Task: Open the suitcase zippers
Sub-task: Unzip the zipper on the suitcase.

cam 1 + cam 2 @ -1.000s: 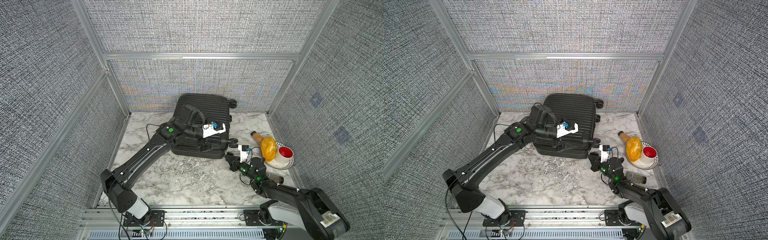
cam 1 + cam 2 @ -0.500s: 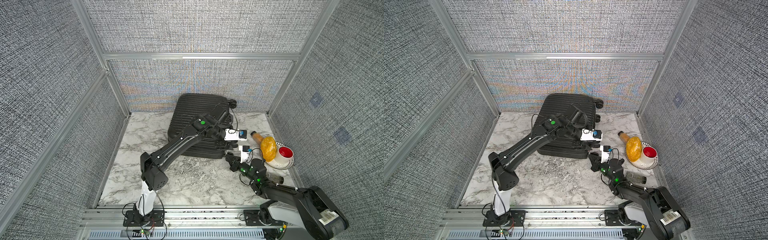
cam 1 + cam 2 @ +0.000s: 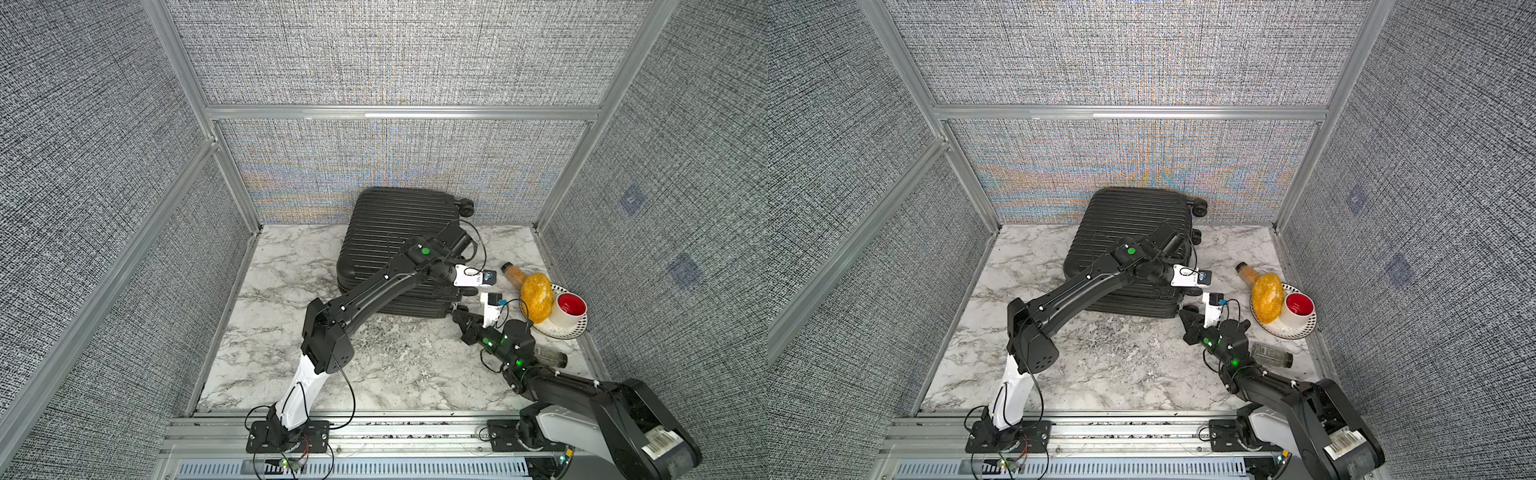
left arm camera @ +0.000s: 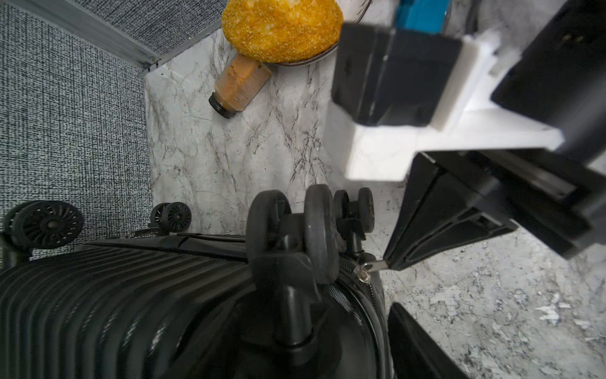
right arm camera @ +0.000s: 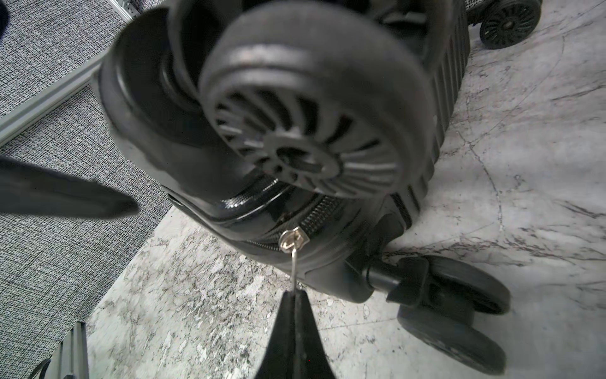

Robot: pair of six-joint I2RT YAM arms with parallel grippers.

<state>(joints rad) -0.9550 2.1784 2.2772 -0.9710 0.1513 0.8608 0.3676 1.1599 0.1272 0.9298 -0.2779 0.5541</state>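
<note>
Since the right gripper (image 5: 295, 293) is pinched tight on the tab (image 5: 294, 262) at the lower right corner of the suitcase (image 3: 395, 241), which lies flat mid-frame in both top views, the pull should run steadily along the zipper (image 5: 323, 210) and not outward (the wheel (image 5: 311, 108) crowds it). The left gripper (image 3: 468, 291) sits at that corner. I cannot tell how wide it is or whether it holds anything, but ideally it braces the case.

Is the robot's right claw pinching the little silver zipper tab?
Yes, the right wrist view shows the right gripper shut on the zipper pull tab at the corner of the suitcase.
</note>
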